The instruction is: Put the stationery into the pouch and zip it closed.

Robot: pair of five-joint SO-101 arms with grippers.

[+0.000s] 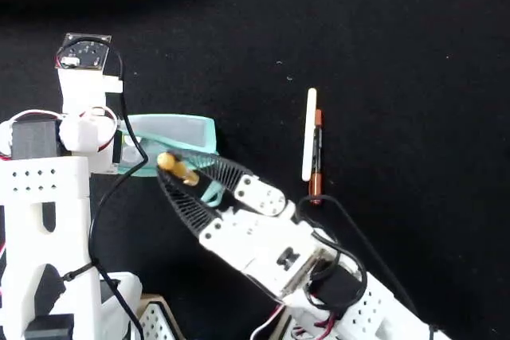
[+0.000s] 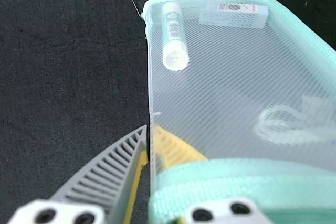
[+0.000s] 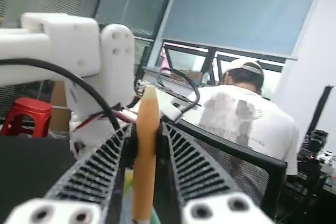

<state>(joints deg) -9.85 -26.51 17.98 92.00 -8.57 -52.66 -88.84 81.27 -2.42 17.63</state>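
Right claw [image 3: 146,127] pinches orange pen [image 1: 177,168], angled toward pouch [image 1: 171,129] that left claw [image 2: 150,132] pinches

The left gripper [image 2: 149,132] clamps one edge of a translucent mesh pouch [image 2: 236,93] with mint-green trim. Of its fingers [image 2: 105,177], the grey ribbed one lies outside the mesh and a yellow one shows through it. At the pouch's far end a white tube [image 2: 174,35] with a green label lies near a white block [image 2: 233,13]. The black worktop [image 2: 68,66] lies beneath.
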